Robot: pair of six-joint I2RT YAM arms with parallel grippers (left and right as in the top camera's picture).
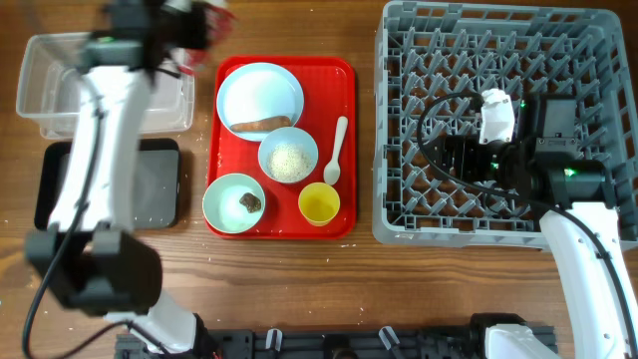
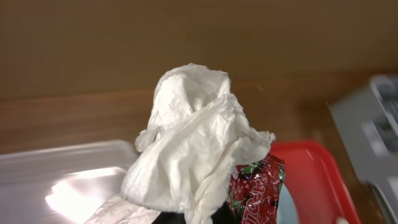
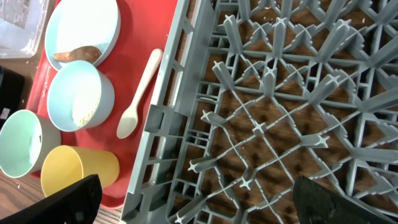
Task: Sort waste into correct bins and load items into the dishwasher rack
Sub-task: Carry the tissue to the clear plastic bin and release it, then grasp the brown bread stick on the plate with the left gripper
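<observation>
My left gripper [image 1: 184, 35] is shut on the crumpled white napkin [image 2: 193, 143] and the red-and-white wrapper [image 2: 255, 190] together, raised between the clear tub [image 1: 60, 90] and the red tray [image 1: 344, 75]. Its fingers are hidden under the napkin. My right gripper [image 3: 202, 205] hangs open and empty over the grey dishwasher rack [image 1: 598, 60]. On the tray sit the plate [image 1: 259, 90] with a brown scrap [image 1: 261, 124], the blue bowl [image 1: 289, 158] holding rice, the mint bowl [image 1: 233, 202], the yellow cup [image 1: 319, 203] and the white spoon [image 1: 335, 152].
The black tray [image 1: 155, 184] lies in front of the clear tub, partly under my left arm. Upright pegs fill the rack below my right gripper. A few rice grains dot the table in front of the red tray.
</observation>
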